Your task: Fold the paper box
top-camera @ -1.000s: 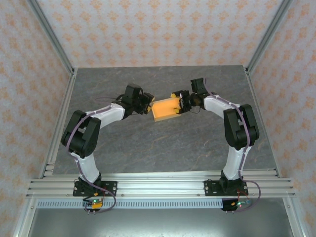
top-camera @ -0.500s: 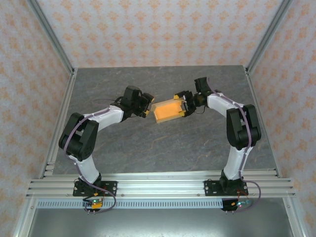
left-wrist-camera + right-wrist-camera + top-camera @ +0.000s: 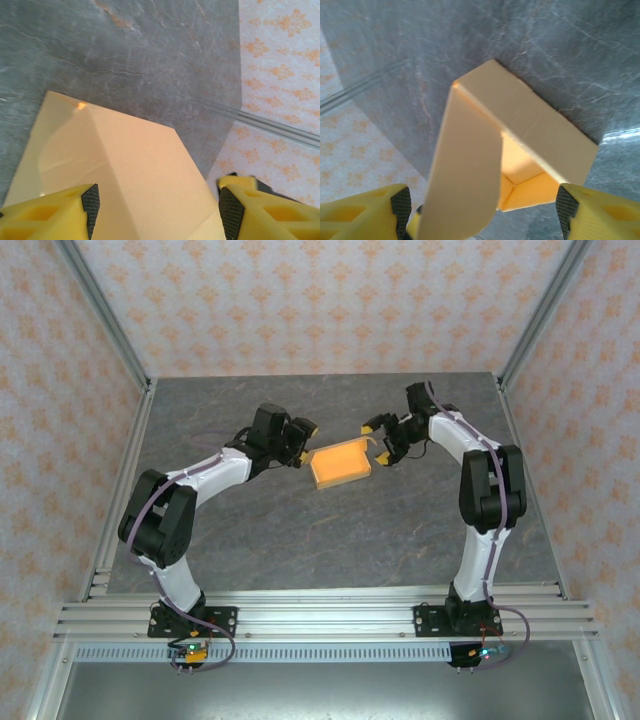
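Right hand [image 3: 377, 441] has released the paper box [image 3: 340, 464], its interior partly hidden.

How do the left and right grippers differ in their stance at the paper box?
The left gripper sits at the paper box's left end, the right gripper at its right end. The left gripper's camera looks onto a closed, smooth end of the box; the right gripper's camera looks into an open end, where a flap sticks out toward it. Both have their jaws spread wide.
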Motion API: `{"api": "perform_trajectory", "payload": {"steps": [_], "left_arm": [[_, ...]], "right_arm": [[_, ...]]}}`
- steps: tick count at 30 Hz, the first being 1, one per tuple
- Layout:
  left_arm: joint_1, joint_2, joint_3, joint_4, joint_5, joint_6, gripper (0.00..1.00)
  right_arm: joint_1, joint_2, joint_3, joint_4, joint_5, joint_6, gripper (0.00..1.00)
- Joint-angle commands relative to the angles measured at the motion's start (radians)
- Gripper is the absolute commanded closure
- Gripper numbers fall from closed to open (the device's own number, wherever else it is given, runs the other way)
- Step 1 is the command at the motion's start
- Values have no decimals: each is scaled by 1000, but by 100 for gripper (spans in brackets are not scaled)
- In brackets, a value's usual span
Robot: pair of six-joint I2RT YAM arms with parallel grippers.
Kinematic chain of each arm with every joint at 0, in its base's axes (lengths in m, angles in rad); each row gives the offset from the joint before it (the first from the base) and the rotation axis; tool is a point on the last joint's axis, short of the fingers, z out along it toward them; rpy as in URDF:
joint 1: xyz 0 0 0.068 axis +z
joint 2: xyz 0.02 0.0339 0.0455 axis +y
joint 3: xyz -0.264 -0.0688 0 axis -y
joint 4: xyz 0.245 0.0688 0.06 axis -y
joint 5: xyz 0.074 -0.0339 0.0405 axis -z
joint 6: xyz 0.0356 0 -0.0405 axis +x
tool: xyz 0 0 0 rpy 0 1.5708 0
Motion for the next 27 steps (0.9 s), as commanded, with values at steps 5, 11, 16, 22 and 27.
{"api": "perform_trajectory", "payload": {"steps": [5,11,16,22,27], "left_arm": [[-9,28,22,-28,4,-15,31],[22,-6,7,-81,-33,77,10],[30,-28,1,-137,-12,139,4],[2,6,-13,-20,61,25,12],[-22,18,38,-54,42,21,13]], "right_arm": [[10,18,49,-3,-31,10,28],[23,29,62,10,-49,34,29],[24,25,68,7,-60,27,31],[28,32,51,21,-57,32,35],[36,28,31,46,-59,53,38]]}}
